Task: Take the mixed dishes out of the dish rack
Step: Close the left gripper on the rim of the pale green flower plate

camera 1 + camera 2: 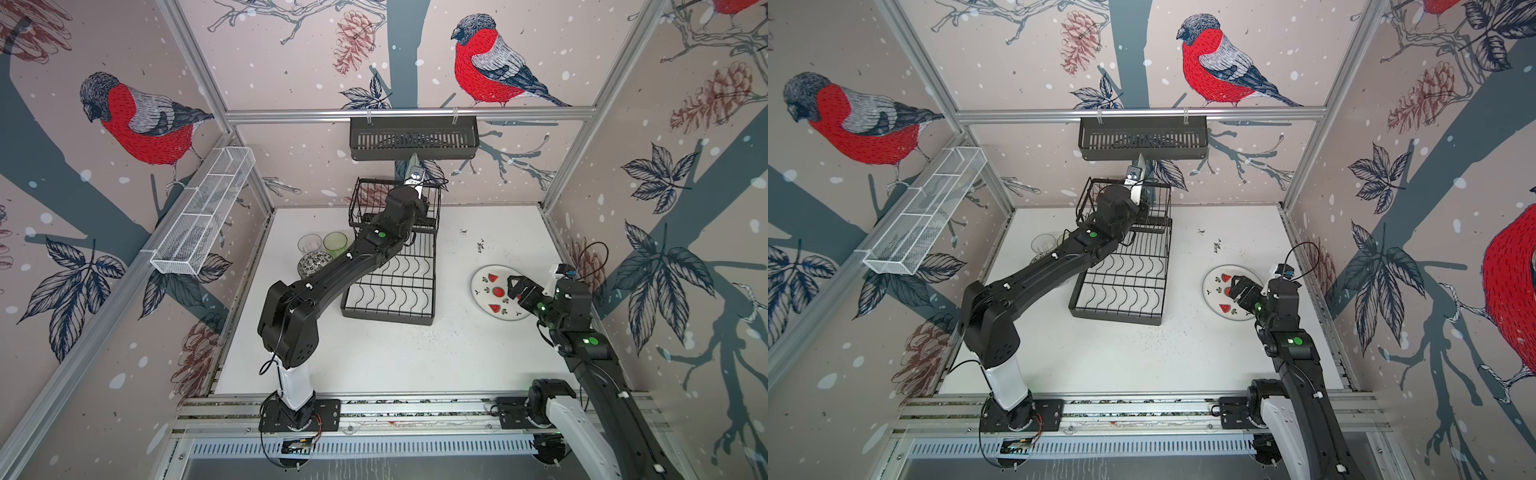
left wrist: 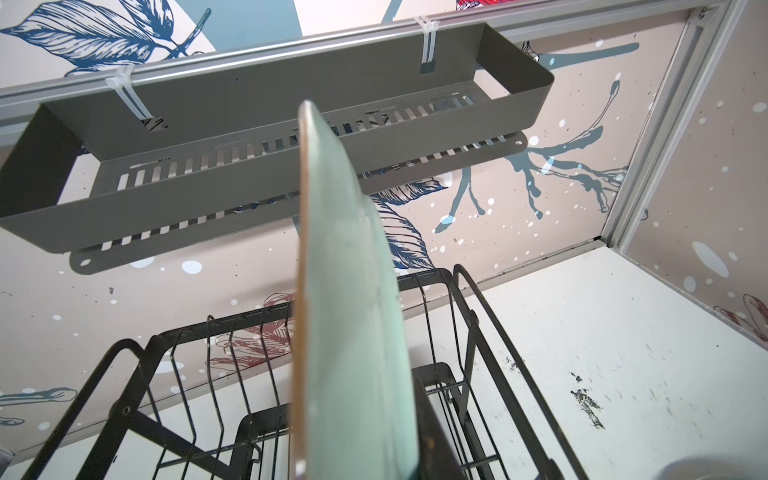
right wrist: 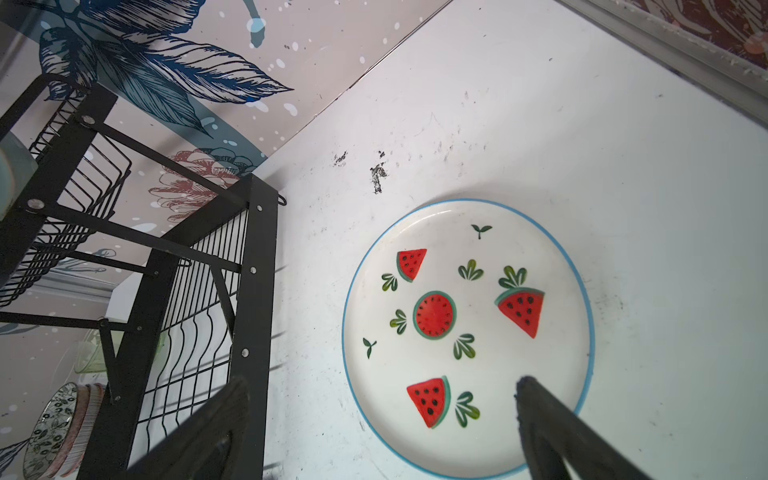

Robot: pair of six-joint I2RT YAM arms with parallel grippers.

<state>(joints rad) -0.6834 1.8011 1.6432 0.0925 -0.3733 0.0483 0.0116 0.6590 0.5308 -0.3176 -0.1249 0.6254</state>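
Left arm [image 1: 332,270] was stretched over the dish rack [image 1: 390,291], left pincer [image 1: 417,187] clenched on an upright pale green plate [image 2: 353,291]; right pincer [image 3: 380,386] was left released.

No legible text or labels anywhere

- The dish rack [image 1: 390,286] is all black, its lower wires bent into wavy rows.
- The pale green plate [image 2: 353,332] is plain mint, with a tan line along its edge.
- The white plate [image 3: 469,324] has a thin blue rim, red watermelon slices with black seeds, and little green leaves.
- The bowl [image 1: 312,262] has a black leaf print on white.
- One green glass [image 1: 335,243], one clear glass [image 1: 309,243].
- The shelf basket [image 1: 413,141] is dark grey with slots; the mesh basket [image 1: 203,220] is white.
- The table [image 1: 374,357] is white, flecked with black scuffs.
- The walls [image 1: 291,62] are pinkish beige, with red-breasted grey birds, blue-grey branches, dark leaves, reddish pine cones and white specks.
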